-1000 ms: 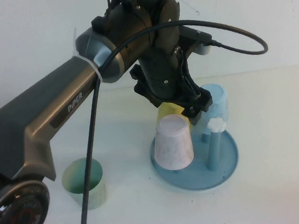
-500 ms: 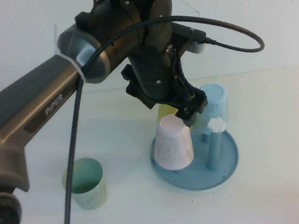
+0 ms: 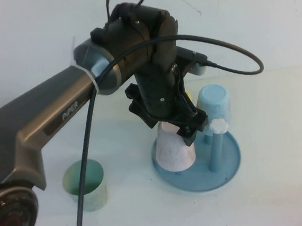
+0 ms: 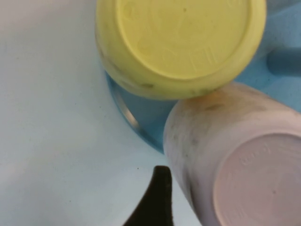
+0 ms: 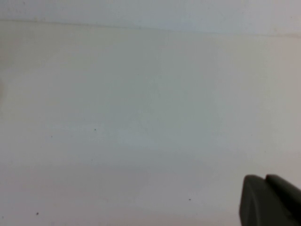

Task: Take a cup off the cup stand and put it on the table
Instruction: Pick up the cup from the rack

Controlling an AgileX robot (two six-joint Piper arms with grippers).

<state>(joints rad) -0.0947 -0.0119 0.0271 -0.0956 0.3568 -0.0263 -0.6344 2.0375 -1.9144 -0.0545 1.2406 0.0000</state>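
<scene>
Jaws spread: left gripper [image 3: 187, 128] above cup [image 3: 175, 149] | right gripper [image 5: 270, 200] jaws pressed together | cup: pale pink, speckled, inverted on cup stand [image 3: 229, 170] | four cups counted

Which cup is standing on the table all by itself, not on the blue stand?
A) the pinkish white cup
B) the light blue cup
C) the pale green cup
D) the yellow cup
C: the pale green cup stands mouth-up on the table, off to the left of the cup stand, while the left hand, open, sits over the pinkish cup on the stand.
</scene>
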